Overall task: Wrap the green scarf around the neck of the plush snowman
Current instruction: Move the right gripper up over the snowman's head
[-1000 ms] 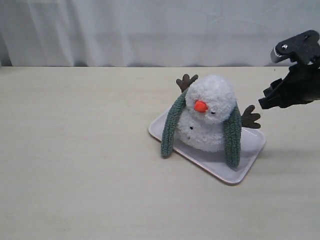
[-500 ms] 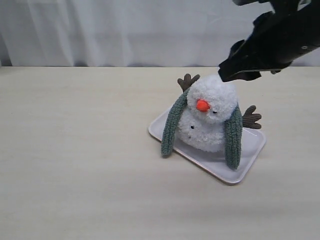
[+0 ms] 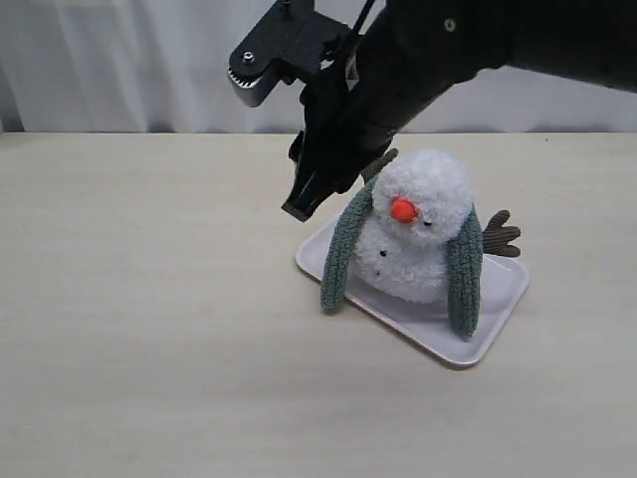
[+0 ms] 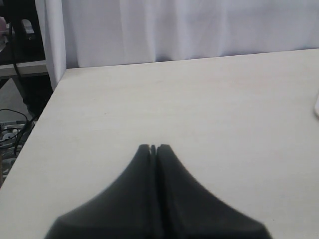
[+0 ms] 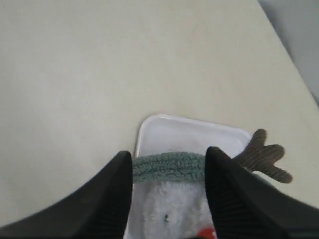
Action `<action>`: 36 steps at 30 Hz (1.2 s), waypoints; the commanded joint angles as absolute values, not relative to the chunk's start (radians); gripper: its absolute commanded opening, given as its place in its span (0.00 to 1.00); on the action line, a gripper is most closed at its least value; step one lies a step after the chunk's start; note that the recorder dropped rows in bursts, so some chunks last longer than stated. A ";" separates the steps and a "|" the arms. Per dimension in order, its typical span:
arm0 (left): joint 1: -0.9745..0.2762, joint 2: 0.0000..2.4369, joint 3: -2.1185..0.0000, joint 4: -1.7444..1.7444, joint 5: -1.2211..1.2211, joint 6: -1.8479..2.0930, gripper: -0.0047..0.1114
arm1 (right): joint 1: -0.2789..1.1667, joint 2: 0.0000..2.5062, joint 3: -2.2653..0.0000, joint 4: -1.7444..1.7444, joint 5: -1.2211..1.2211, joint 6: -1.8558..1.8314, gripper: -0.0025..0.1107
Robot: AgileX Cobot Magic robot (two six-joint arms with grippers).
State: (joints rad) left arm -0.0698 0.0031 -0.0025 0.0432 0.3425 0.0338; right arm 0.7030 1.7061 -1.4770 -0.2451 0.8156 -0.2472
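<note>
Pale wooden table (image 3: 149, 299) — white curtain (image 3: 119, 60) behind.

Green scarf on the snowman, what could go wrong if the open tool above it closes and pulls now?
The green scarf is only draped over the plush snowman, both ends hanging loose, so pulling one end may slide it off. The right tool straddles the strip near a brown twig arm and might pinch it too. The snowman merely sits on the white tray; a tug could tip it.
</note>
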 commanded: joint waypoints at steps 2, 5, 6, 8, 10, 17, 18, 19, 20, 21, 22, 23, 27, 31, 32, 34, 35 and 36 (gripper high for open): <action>-0.077 0.000 0.000 0.040 0.331 0.038 0.04 | 0.696 1.714 -1.496 -0.622 0.902 0.209 0.37; -0.077 0.000 0.000 0.040 0.331 0.038 0.04 | 0.648 1.714 -1.499 -0.567 0.962 0.214 0.30; -0.077 0.000 0.000 0.040 0.331 0.038 0.04 | 0.626 1.716 -1.499 -0.530 0.975 0.214 0.29; -0.077 0.000 0.000 0.040 0.331 0.038 0.04 | 0.580 1.718 -1.499 -0.459 0.989 0.214 0.29; -0.077 0.000 0.000 0.040 0.331 0.038 0.04 | 0.528 1.722 -1.499 -0.392 0.991 0.214 0.29; -0.077 0.000 0.000 0.040 0.331 0.038 0.04 | 0.463 1.731 -1.477 -0.329 0.990 0.183 0.20; -0.077 0.000 0.000 0.040 0.331 0.038 0.04 | 0.463 1.731 -1.472 -0.329 0.988 0.175 0.16; -0.077 0.000 0.000 0.040 0.331 0.038 0.04 | 0.463 1.731 -1.470 -0.329 0.988 0.175 0.11; -0.077 0.000 0.000 0.040 0.331 0.038 0.04 | 0.463 1.731 -1.470 -0.329 0.988 0.175 0.06; -0.077 0.000 0.000 0.040 0.331 0.038 0.04 | 0.463 1.731 -1.470 -0.329 0.985 0.175 0.06; -0.077 0.000 0.000 0.040 0.331 0.038 0.04 | 0.463 1.731 -1.470 -0.326 0.980 0.175 0.06; -0.077 0.000 0.000 0.040 0.331 0.038 0.04 | 0.463 1.731 -1.470 -0.318 0.975 0.175 0.06; -0.077 0.000 0.000 0.040 0.331 0.038 0.04 | 0.463 1.731 -1.470 -0.277 0.966 0.163 0.06; -0.077 0.000 0.000 0.040 0.331 0.038 0.04 | 0.463 1.731 -1.470 -0.250 0.992 0.150 0.06; -0.077 0.000 0.000 0.040 0.331 0.038 0.04 | 0.463 1.731 -1.470 -0.250 0.999 0.150 0.06; -0.077 0.000 0.000 0.040 0.331 0.038 0.04 | 0.463 1.731 -1.470 -0.246 1.012 0.150 0.06; -0.077 0.000 0.000 0.040 0.331 0.038 0.04 | 0.463 1.731 -1.470 -0.244 1.019 0.150 0.06; -0.077 0.000 0.000 0.040 0.331 0.038 0.04 | 0.463 1.731 -1.470 -0.241 1.023 0.150 0.06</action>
State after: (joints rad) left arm -0.0698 0.0031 -0.0025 0.0432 0.3425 0.0338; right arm 0.4683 1.7316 -1.4755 -0.2535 1.0051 0.1599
